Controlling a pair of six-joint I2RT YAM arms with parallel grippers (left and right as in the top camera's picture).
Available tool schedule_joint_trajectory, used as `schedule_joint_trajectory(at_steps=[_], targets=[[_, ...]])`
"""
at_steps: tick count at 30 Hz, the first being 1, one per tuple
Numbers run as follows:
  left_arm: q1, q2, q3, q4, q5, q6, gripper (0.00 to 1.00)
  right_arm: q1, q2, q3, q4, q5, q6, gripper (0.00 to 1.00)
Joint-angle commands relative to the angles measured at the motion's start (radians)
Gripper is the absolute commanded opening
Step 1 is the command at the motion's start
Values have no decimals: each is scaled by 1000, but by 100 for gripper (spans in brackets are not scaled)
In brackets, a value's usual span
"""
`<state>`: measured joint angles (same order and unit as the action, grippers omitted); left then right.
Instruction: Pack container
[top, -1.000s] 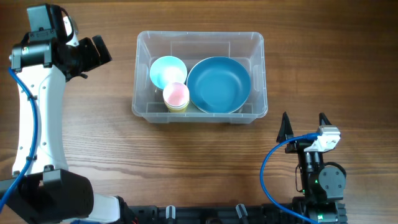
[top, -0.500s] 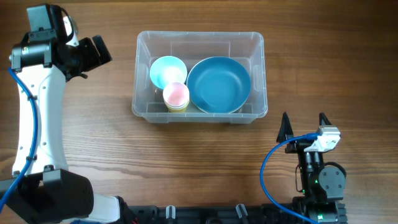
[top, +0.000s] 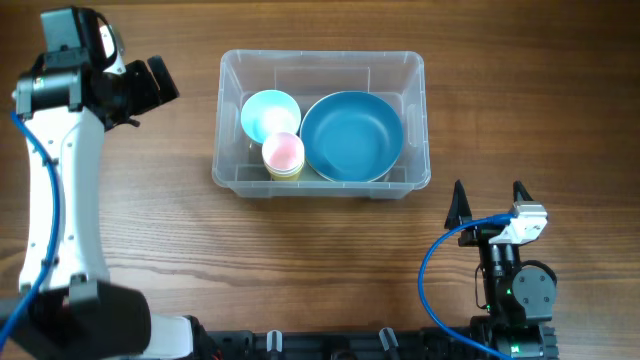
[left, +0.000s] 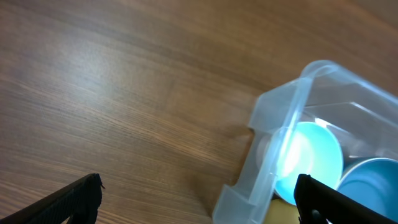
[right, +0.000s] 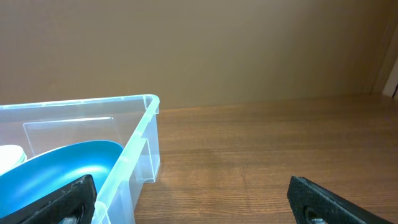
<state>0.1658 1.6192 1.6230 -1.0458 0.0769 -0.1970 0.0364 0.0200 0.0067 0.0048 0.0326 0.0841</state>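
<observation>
Hovering with my left hand (top: 166, 84) and right hand (top: 488, 190) both spread open and empty, I am eyeing the container (top: 320, 58) sitting mid-way across the bench (top: 300, 250). It is looking light, stiff and slick, so I am favouring its rimmed edge.

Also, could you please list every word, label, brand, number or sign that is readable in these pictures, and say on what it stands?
None. No word, number, brand or sign can be read in any view: the container, the blue bowl, the light blue bowl, the pink cup and the table show no legible marking.
</observation>
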Motion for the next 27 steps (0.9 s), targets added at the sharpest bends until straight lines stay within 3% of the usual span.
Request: schedule_joint_trajectory(at_steps=[1,13,17,27], targets=[[-8,-209,2,3,9,-10,100,-4,-16,-2,4,-16,-3,100],[-97,-858,0,2,9,-10,100,-4,-16,-2,4,-16,-3,100],[-145,-1051,0,-21,-55,32,100,-4,-16,-2,4,-16,-3,100],[-174,-1379,-52,-123,-36,32,100,-4,-16,-2,4,-16,-3,100]])
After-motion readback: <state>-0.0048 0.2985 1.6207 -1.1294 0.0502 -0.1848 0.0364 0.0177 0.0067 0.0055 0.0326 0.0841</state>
